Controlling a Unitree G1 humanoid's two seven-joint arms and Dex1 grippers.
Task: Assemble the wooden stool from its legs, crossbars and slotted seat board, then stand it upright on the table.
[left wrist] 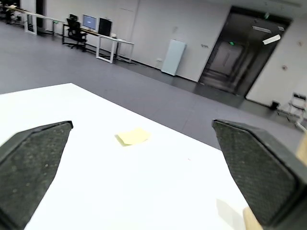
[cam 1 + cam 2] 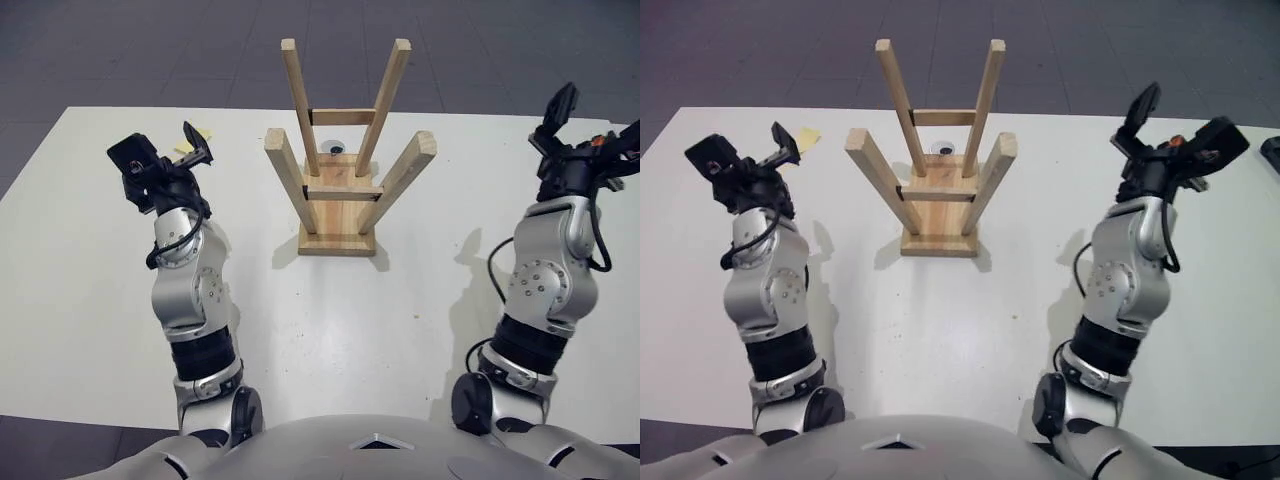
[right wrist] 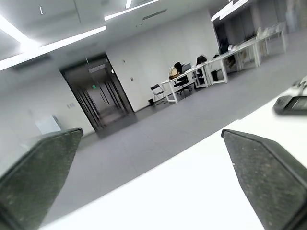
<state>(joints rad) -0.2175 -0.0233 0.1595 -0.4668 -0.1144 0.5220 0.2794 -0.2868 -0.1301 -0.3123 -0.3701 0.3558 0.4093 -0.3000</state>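
The wooden stool rests upside down at the table's middle far side. Its slotted seat board lies flat on the table and its legs point up, splayed outward. One crossbar joins the far pair of legs, another crossbar joins the near pair. My left gripper is raised left of the stool, open and empty. Well apart from the stool on its right, my right gripper is also raised, open and empty. In the wrist views the left gripper and the right gripper each hold nothing between their fingers.
A yellow sticky note lies on the white table near the far left edge, by my left gripper. A small dark round object sits just behind the stool. A black device lies at the table's far right.
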